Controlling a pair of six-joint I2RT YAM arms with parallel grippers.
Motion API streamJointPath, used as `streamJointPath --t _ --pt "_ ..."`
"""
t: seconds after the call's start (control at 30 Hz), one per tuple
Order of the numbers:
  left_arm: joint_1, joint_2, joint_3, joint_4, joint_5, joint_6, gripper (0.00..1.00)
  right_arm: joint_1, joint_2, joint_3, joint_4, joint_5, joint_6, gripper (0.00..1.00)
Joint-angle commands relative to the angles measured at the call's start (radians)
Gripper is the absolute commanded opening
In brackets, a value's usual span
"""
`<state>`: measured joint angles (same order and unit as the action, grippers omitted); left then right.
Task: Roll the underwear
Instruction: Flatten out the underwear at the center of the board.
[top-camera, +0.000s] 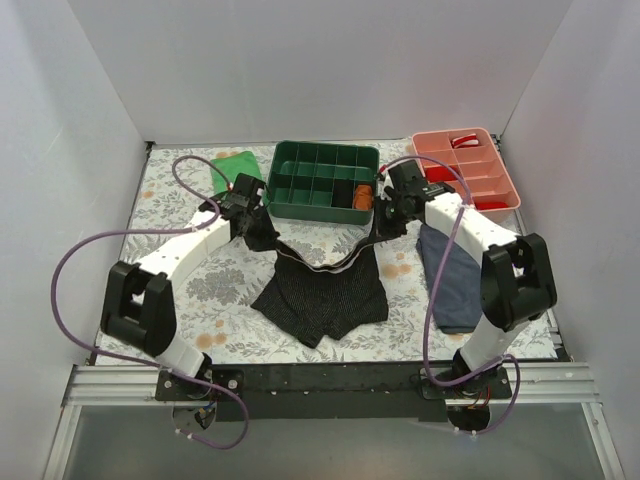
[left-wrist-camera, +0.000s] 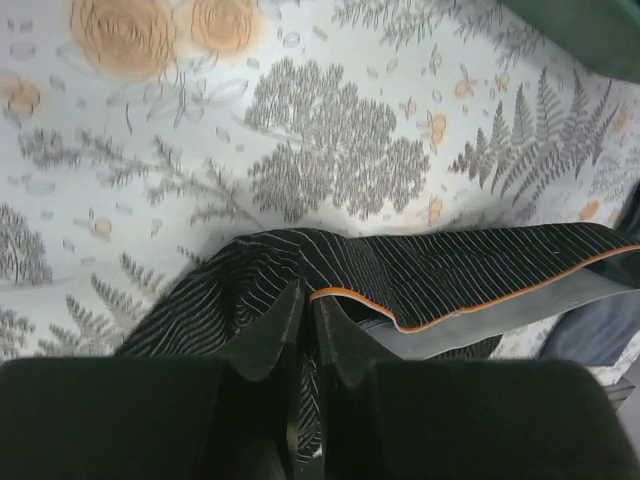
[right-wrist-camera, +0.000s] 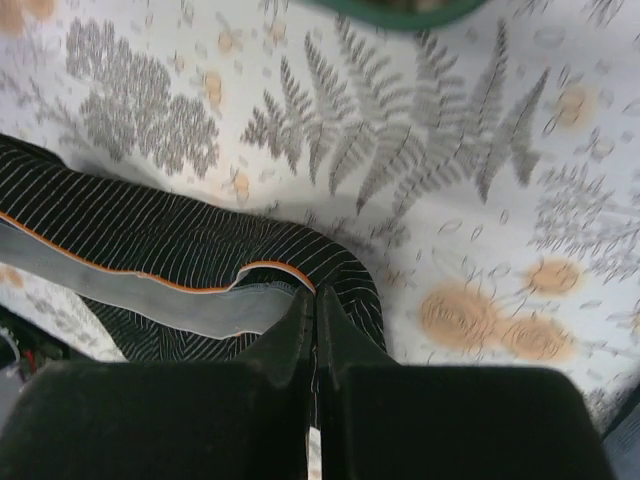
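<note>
The underwear (top-camera: 322, 295), black with pale pinstripes and an orange-edged grey waistband, lies mid-table with its legs toward the near edge. Its waistband is raised off the floral cloth and sags between my two grippers. My left gripper (top-camera: 258, 225) is shut on the waistband's left corner. In the left wrist view the fingers (left-wrist-camera: 310, 295) pinch the striped fabric (left-wrist-camera: 450, 265), with the orange edge right at the tips. My right gripper (top-camera: 385, 222) is shut on the right corner. In the right wrist view its tips (right-wrist-camera: 313, 293) clamp the waistband (right-wrist-camera: 150, 235).
A dark green compartment tray (top-camera: 283, 150) stands just behind the grippers and holds an orange item (top-camera: 363, 193). A pink tray (top-camera: 440, 138) sits at the back right. A bright green cloth (top-camera: 235, 165) lies back left. A navy garment (top-camera: 455, 275) lies under the right arm.
</note>
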<state>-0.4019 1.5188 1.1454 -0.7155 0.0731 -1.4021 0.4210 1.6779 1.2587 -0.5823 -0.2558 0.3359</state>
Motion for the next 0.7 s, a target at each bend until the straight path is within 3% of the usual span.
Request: streamJointPath --t 0.0,0.2,0.3,0.33,0.37,0.43,0.47,0.5,0.53,0.57,0.67 --pt "0.031 0.101 0.092 0.085 -0.018 0.063 0.09 -0.019 0.049 0.094 0.054 0.041 -0.021 0.01" --pt "0.055 0.242 0.166 0.099 -0.033 0.084 0.11 -0.037 0.152 0.139 0.041 0.116 -0.012 0.03" --pt "0.08 0.31 0.197 0.1 -0.042 0.092 0.15 -0.041 0.161 0.13 0.082 0.151 0.0 0.14" --pt "0.092 0.326 0.203 0.106 -0.048 0.094 0.16 -0.048 0.161 0.131 0.105 0.171 0.005 0.29" --pt "0.1 0.337 0.208 0.11 -0.052 0.1 0.22 -0.054 0.164 0.136 0.111 0.173 0.008 0.46" --pt "0.118 0.349 0.22 0.114 -0.042 0.112 0.53 -0.068 0.161 0.149 0.113 0.203 0.011 0.7" --pt "0.12 0.34 0.235 0.107 -0.058 0.115 0.55 -0.071 0.155 0.165 0.116 0.21 0.006 0.87" --pt "0.123 0.321 0.225 0.129 -0.061 0.127 0.62 -0.073 0.134 0.165 0.118 0.226 -0.001 0.89" --pt "0.123 0.287 0.209 0.154 -0.055 0.133 0.93 -0.073 0.117 0.165 0.122 0.249 -0.008 0.98" --pt "0.124 0.234 0.192 0.175 -0.039 0.137 0.98 -0.071 0.1 0.159 0.128 0.25 -0.011 0.99" --pt "0.124 0.141 0.192 0.168 0.019 0.138 0.98 -0.071 -0.004 0.061 0.191 0.195 -0.012 0.99"
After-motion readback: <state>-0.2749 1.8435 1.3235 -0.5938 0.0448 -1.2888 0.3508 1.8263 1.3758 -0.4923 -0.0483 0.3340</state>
